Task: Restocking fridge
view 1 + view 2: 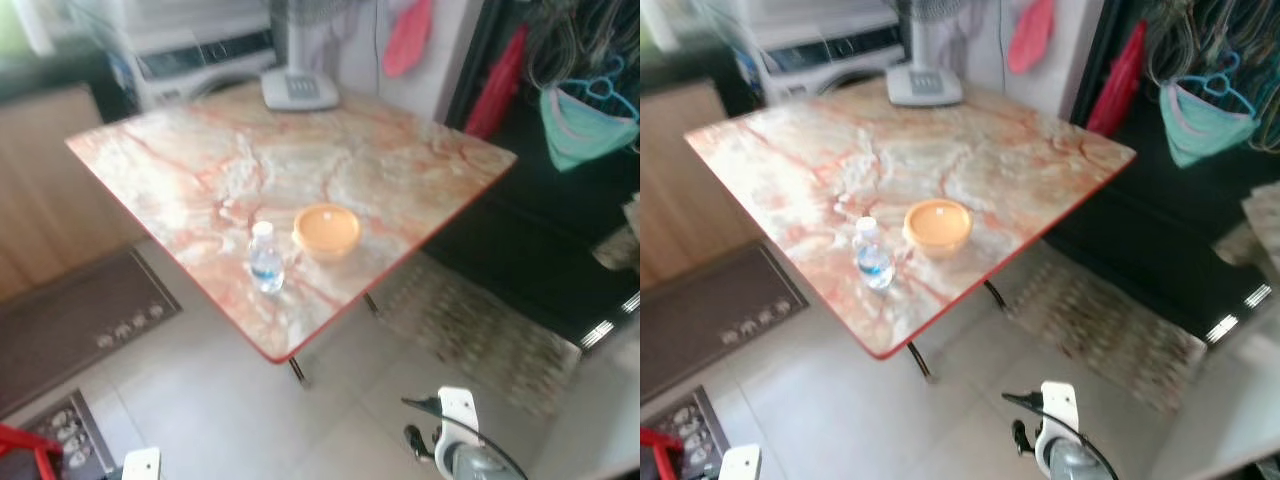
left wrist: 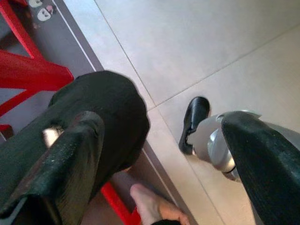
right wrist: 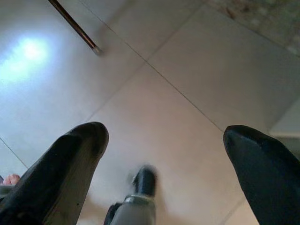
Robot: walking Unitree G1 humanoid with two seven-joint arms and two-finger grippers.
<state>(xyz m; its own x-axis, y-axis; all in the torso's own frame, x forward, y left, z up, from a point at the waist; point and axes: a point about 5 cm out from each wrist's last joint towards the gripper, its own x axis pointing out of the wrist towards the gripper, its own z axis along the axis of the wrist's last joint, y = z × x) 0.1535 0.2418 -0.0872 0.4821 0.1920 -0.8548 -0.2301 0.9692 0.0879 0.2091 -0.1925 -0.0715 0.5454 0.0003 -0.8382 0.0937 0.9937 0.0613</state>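
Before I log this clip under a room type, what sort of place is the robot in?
Probably a home utility or laundry corner: a washing machine behind a marble-patterned folding table, clothes on hangers to the right, and floor mats on tile.

A small clear plastic water bottle (image 1: 266,258) with a white cap and a blue label stands upright on a marble-patterned table (image 1: 200,170) with a red edge, close to the table's near corner. Just to its right, and slightly farther back, sits a round, shallow orange bowl (image 1: 326,230), upright with its open top facing up; the two are near each other but a narrow strip of tabletop shows between them. Both are somewhat blurred, so the bottle's label text and whatever the bowl may hold cannot be made out.
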